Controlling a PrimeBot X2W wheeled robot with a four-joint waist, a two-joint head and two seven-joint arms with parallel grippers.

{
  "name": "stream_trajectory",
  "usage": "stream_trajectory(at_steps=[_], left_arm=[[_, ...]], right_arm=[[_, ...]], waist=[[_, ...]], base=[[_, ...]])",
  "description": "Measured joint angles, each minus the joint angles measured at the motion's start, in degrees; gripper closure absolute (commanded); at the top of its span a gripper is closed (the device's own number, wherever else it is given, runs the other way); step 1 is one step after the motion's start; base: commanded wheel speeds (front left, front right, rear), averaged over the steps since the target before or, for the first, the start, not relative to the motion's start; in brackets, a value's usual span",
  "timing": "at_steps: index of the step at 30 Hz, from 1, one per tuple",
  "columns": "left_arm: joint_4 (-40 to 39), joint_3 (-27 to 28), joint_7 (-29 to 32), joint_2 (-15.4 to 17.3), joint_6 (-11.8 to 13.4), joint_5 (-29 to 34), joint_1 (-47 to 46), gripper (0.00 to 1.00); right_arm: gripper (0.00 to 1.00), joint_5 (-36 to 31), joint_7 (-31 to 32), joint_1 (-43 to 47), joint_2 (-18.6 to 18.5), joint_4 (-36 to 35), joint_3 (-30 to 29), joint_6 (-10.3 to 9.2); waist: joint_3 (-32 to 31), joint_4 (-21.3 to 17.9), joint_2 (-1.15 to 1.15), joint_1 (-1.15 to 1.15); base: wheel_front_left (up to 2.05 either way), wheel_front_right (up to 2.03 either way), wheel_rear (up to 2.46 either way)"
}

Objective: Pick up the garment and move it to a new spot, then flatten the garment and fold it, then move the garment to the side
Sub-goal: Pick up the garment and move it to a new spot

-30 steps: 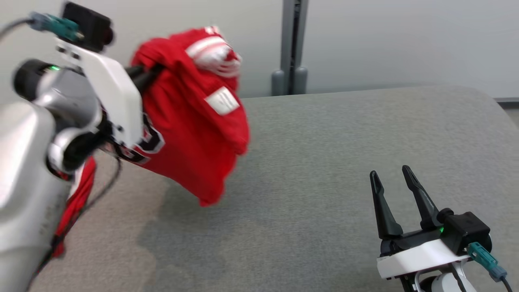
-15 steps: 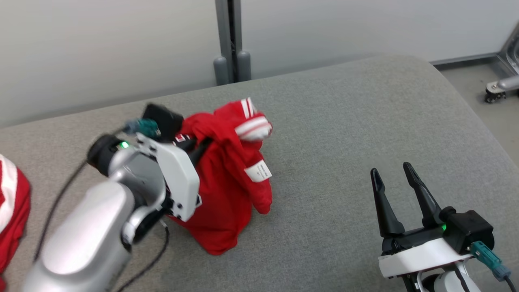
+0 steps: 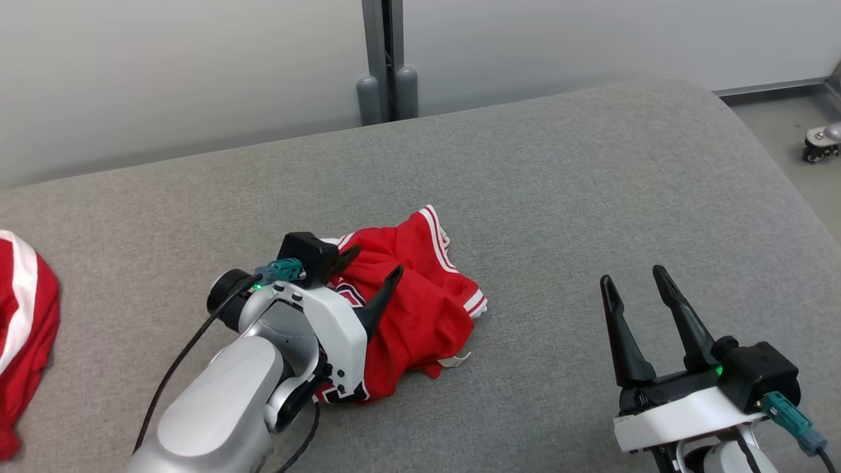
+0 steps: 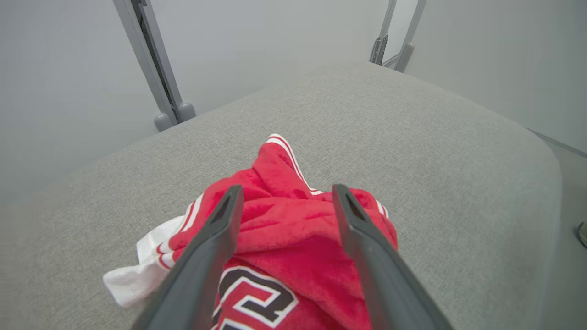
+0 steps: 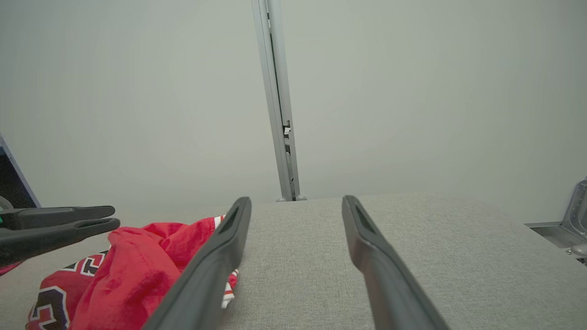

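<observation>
Soft red garment [image 3: 420,309] lies crumpled on grey woven surface [image 3: 591,197]; fleecy, perhaps.

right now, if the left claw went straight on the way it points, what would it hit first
The red garment: the open left claw points straight into the crumpled heap; whether it touches is unclear.

This looks like a robotics lab or test bay rather than a home. The work surface is a broad bench [image 3: 591,197] with rounded edges, covered in grey fabric. Behind the bench, plain pale partition panels [image 3: 164,79] are joined by a grey metal post [image 3: 387,59] with rounded feet. Off its right end, a caster wheel [image 3: 818,139] on a metal frame rests on bare grey floor [image 3: 788,125].
</observation>
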Motion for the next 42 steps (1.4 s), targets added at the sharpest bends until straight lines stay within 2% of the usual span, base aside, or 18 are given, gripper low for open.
stream_trajectory(at_steps=[5, 7, 13, 20, 29, 35, 42], left_arm=[[-1.9, 1.1, -1.9, 1.0, 0.4, 0.1, -0.3, 0.0], [-3.8, 2.2, -3.0, 2.0, 1.6, 0.1, -0.1, 0.0], [-10.1, 5.0, -5.2, 6.3, 6.2, 1.2, 3.8, 0.0], [-18.7, 10.5, -12.4, 10.1, 12.6, -0.1, 15.1, 0.0], [-24.9, 14.3, -19.3, 10.8, 17.5, -0.3, 23.8, 0.0], [-27.9, 17.4, -21.5, 10.9, 19.0, -0.2, 27.9, 0.0], [-28.3, 17.9, -22.2, 8.3, 19.7, 1.1, 30.8, 0.0]], right_arm=[[0.0, 0.0, 0.0, 0.5, 0.0, 0.0, -0.5, 0.0], [0.0, 0.0, 0.0, 1.0, -0.1, -0.2, -0.9, 0.0], [0.0, 0.0, 0.4, 2.1, -0.7, -0.9, -2.1, 0.0], [0.0, 0.3, 1.8, 3.4, -1.2, -3.1, -3.1, 0.0], [0.0, 1.0, 2.4, 5.7, -1.5, -5.3, -5.2, 0.0], [0.0, 1.6, 2.3, 7.3, -0.9, -6.0, -8.1, 0.0], [0.0, 1.7, 1.9, 9.1, 0.1, -6.0, -9.3, 0.0]], waist=[[-0.8, 1.8, 0.0, 0.0], [-1.4, 2.5, 0.0, 0.0], [-2.9, 4.6, 0.0, 0.0], [-4.5, 6.0, 0.0, 0.0], [-5.4, 7.5, 0.0, 0.0], [-5.4, 8.4, 0.0, 0.0], [-5.5, 9.3, 0.0, 0.0]], base=[[0.0, 0.0, 0.0], [0.0, 0.0, 0.0], [0.0, 0.0, 0.0], [0.0, 0.0, 0.0], [0.0, 0.0, 0.0], [0.0, 0.0, 0.0], [0.0, 0.0, 0.0]])
